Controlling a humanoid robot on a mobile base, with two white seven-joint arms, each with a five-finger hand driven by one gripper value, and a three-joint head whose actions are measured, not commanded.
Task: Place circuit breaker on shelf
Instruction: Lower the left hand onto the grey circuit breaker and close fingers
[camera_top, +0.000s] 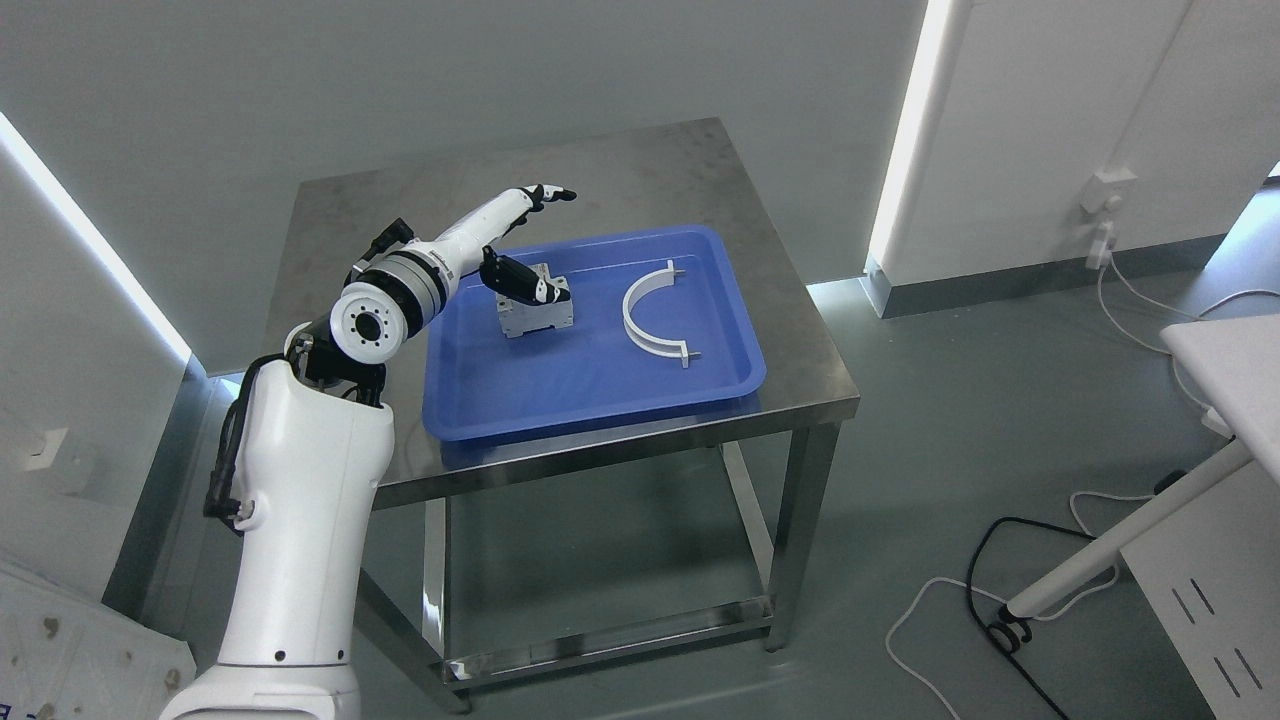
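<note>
A: Looking down from the head view. Seeing a small grey boxy plastic circuit breaker (536, 312) sitting upright in the shallow blue plastic tray (600, 390), left of the tray's middle, toward the far rim.

B: Pointing which way?

A: Running its long axis roughly left to right, slightly tilted, with the right end a little farther back. Showing its broad grey face toward the camera.

B: And the white-and-black left hand (522, 240)?

A: Coming in from the lower left, reaching over the tray's left part. Spreading wide: the long fingers (548, 194) stretching out above and beyond the breaker, over the brushed steel table (690, 160); the black-and-white thumb (520, 280) lying down onto the breaker's top. Not closing around it. Touching at the top, or nearly so; hard to tell more.

B: Anything else in the tray?

A: Lying flat just right of the breaker, a white plastic half-ring bracket (652, 316), opening toward the right, apart from the breaker.

B: Beyond the table?

A: Trailing across the grey floor at right, white and black cables (1000, 590).
</note>
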